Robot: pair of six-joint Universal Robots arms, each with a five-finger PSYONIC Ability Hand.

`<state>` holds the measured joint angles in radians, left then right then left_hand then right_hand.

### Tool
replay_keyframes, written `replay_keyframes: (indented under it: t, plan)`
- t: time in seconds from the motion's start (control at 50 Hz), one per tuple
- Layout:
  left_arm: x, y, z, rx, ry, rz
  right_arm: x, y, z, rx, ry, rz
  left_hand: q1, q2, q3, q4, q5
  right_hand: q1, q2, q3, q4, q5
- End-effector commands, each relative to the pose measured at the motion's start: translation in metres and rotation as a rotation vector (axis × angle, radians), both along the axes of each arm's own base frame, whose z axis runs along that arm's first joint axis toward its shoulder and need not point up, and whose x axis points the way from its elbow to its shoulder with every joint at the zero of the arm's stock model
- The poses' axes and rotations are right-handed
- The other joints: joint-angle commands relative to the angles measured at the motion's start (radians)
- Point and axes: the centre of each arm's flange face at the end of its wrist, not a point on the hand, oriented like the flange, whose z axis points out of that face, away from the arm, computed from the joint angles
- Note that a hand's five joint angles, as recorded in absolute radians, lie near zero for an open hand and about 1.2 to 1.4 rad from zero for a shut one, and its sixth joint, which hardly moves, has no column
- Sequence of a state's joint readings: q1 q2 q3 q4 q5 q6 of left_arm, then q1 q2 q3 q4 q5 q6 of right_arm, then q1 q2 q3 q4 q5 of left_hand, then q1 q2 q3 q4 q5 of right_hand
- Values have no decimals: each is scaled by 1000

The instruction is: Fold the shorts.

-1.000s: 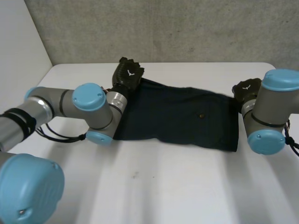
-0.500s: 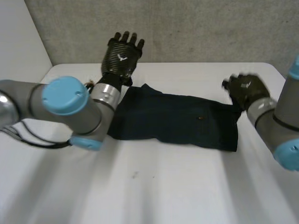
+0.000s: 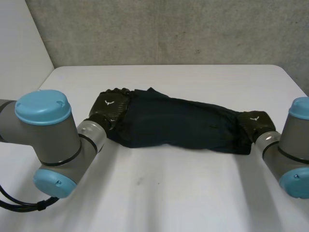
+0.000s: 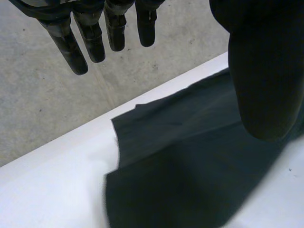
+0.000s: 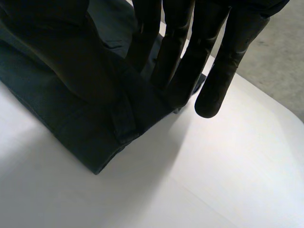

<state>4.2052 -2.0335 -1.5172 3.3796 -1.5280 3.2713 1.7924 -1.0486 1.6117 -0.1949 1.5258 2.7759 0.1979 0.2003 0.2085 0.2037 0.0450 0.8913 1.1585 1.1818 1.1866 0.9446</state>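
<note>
The dark navy shorts [image 3: 178, 128] lie across the middle of the white table [image 3: 169, 198], bunched at both ends. My left hand [image 3: 110, 108] hovers palm down above their left end. In the left wrist view its fingers [image 4: 90, 38] are straight and spread, with the shorts [image 4: 190, 156] below the palm. My right hand [image 3: 253, 123] is at the right end. There the waistband [image 5: 95, 128] rises between its thumb [image 5: 71, 47] and its straight fingers [image 5: 223, 71], pinched.
A grey wall [image 3: 169, 29] stands behind the table's far edge. The table's right edge [image 3: 297, 79] runs close to my right arm. Bare white tabletop lies in front of the shorts.
Both hands were raised off the table half a second ago and only the right has come down onto the shorts; the left is still above them. The shorts, flat before, are now bunched and narrower.
</note>
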Motion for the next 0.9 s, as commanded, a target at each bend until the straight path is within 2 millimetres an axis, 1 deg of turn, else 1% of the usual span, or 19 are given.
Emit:
replay_keyframes:
  t: [0.02,0.14,0.2,0.26,0.28,0.34,0.36,0.42,0.44,0.5,0.52,0.58,0.62,0.7,0.72,0.74,0.78,0.84,0.9]
  plan:
    - [5,-1,13,-31,16,15,-23,-4,16,-39,101,-22,10,7,-1,4,-12,505,238,214,210,277]
    - [16,-1,25,-49,31,38,-52,-17,48,-123,271,-51,7,4,-4,1,-15,505,238,214,210,277]
    - [19,0,28,-52,34,42,-49,-21,55,-161,321,-21,4,1,-7,-2,-18,505,238,214,210,277]
    - [20,0,29,-55,37,45,-13,-15,71,-254,346,101,1,-1,-10,-5,-21,505,238,214,210,277]
    - [20,0,30,-58,40,48,11,-8,82,-315,345,181,1,-1,-10,-5,-21,505,238,214,210,277]
    - [20,-1,31,-60,41,51,45,3,94,-387,320,306,1,-1,-10,-5,-21,505,238,214,210,277]
    - [21,-1,32,-63,42,54,67,12,91,-404,299,403,1,-1,-10,-5,-21,505,238,214,210,277]
    - [23,-2,36,-73,47,60,101,31,82,-410,261,576,1,-1,-10,-5,-21,505,238,214,210,277]
    - [26,-4,37,-75,49,71,126,51,74,-411,234,702,4,1,-7,-2,-18,505,238,214,210,277]
    - [29,-6,40,-82,52,80,156,84,56,-385,208,878,4,1,-7,-2,-18,505,238,214,210,277]
    - [29,-6,43,-86,54,83,168,102,42,-346,208,964,4,1,-7,-2,-18,505,238,214,210,277]
    - [31,-5,45,-89,56,86,172,112,25,-281,233,1008,4,1,-7,-2,-18,505,238,214,210,277]
    - [32,-6,48,-96,59,88,173,109,24,-257,245,997,1,-1,-10,-5,-21,505,238,214,210,277]
    - [30,-9,55,-123,71,83,172,106,39,-245,198,939,4,1,-7,-2,-18,-203,-470,-493,-498,-431]
    - [29,-12,61,-142,81,81,170,103,47,-225,149,907,7,4,-4,1,-15,-460,-727,-751,-755,-688]
    - [28,-14,64,-155,86,81,169,102,51,-209,117,884,7,4,-4,1,-15,-541,-808,-832,-837,-769]
    - [26,-17,73,-181,98,79,164,96,63,-186,41,829,10,7,-1,4,-12,-604,-871,-894,-899,-831]
    - [18,-23,87,-225,121,68,146,79,96,-167,-143,692,13,10,2,7,-9,-636,-903,-927,-931,-864]
    - [2,-26,85,-233,131,32,122,53,118,-140,-306,518,19,16,8,13,-3,-639,-906,-930,-934,-867]
